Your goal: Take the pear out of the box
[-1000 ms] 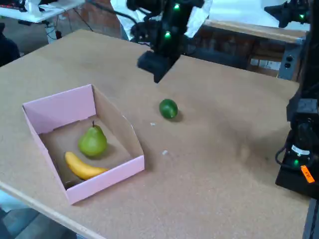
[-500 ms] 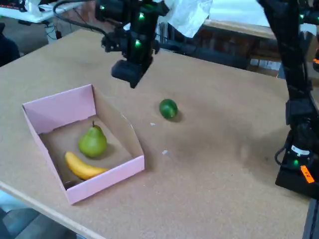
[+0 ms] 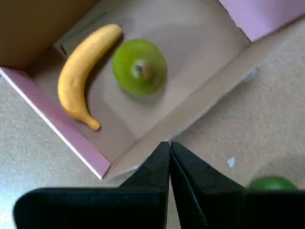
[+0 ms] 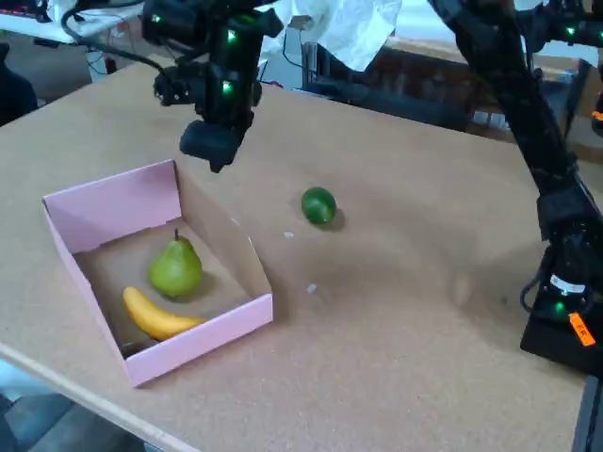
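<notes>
Pincer (image 4: 209, 151) hangs closed and empty above box's (image 4: 113, 202) brown right side wall, upper left of fixed view. Smooth pear (image 4: 175, 267) upright mid-box, close beside banana (image 4: 155, 315). Lime (image 4: 318, 204) sits apart on open speckled counter (image 4: 405, 320).

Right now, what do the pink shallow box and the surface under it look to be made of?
The pink shallow box looks like thin cardboard: matte pink outside, plain brown inside, with folded walls and raw brown edges. The tan table looks like speckled particle board or cork-like sheet, matte; which one I cannot tell.
</notes>
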Robot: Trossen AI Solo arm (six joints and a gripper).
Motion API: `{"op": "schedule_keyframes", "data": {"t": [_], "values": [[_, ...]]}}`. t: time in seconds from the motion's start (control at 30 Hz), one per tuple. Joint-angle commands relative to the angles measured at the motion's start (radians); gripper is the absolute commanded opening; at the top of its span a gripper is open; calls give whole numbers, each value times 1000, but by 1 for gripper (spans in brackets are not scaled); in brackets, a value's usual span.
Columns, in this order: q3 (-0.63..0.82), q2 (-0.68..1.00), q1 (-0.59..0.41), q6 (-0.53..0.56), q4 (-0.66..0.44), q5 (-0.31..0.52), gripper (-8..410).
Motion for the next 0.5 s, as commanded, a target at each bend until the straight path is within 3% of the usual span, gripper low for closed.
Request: {"op": "schedule_keyframes", "data": {"t": [0.0, 0.47], "values": [[3, 13, 18, -5, 8, -14, 0], [3, 16, 79, 1, 40, -28, 0]]}}
